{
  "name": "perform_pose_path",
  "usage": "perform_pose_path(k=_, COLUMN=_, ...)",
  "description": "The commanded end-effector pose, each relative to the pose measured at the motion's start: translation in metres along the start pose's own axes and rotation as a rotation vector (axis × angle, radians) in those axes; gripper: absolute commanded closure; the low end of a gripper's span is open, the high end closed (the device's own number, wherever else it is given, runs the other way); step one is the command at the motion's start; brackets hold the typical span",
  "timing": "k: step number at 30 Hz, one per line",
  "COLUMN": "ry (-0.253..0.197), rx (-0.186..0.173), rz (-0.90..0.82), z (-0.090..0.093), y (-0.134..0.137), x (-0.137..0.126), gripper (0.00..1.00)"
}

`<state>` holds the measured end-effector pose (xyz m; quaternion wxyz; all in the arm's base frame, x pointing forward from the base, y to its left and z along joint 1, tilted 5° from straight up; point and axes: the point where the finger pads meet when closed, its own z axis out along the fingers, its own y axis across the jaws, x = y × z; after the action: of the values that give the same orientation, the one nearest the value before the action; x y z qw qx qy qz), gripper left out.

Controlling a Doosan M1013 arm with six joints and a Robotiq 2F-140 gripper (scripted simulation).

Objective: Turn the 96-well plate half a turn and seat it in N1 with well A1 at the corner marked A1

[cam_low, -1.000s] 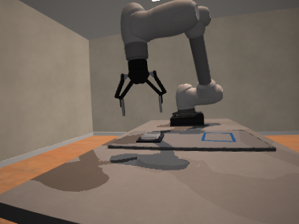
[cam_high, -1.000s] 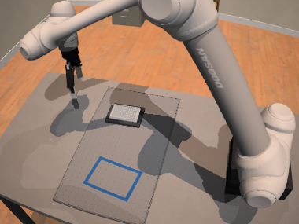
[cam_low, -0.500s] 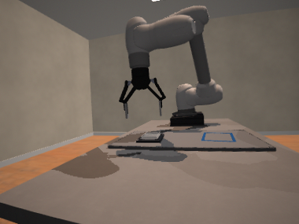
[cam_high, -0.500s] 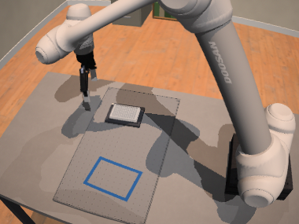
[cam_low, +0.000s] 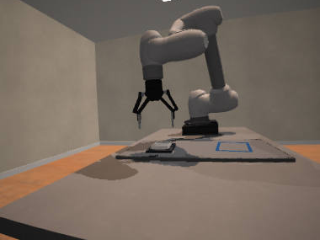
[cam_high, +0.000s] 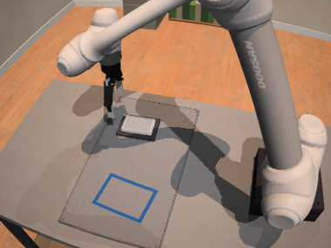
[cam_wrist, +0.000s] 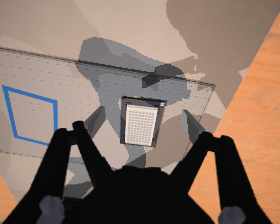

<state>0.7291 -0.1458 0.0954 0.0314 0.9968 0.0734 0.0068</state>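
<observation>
While nested, white plate (cam_high: 138, 125), dark-rimmed, flat

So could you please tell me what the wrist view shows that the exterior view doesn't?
Only the wrist view looks straight down on the plate, showing its well grid inside the dark nest, between the spread fingers. Only the exterior view shows the whole arm, its base, and the open tool hanging well above the deck. Both show the plate, the blue outline and the tool holding nothing.
</observation>
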Motion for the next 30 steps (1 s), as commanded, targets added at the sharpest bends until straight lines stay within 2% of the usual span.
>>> perform_pose_path(k=1, ry=0.001, rx=0.0, rz=0.0, z=0.004, y=0.0, x=-0.014, gripper=0.0)
perform_pose_path(k=19, ry=0.018, rx=-0.011, rz=0.071, z=0.025, y=-0.007, x=-0.088, gripper=0.0)
perform_pose_path(k=30, ry=0.018, rx=-0.011, rz=0.071, z=0.025, y=-0.007, x=-0.088, gripper=0.0)
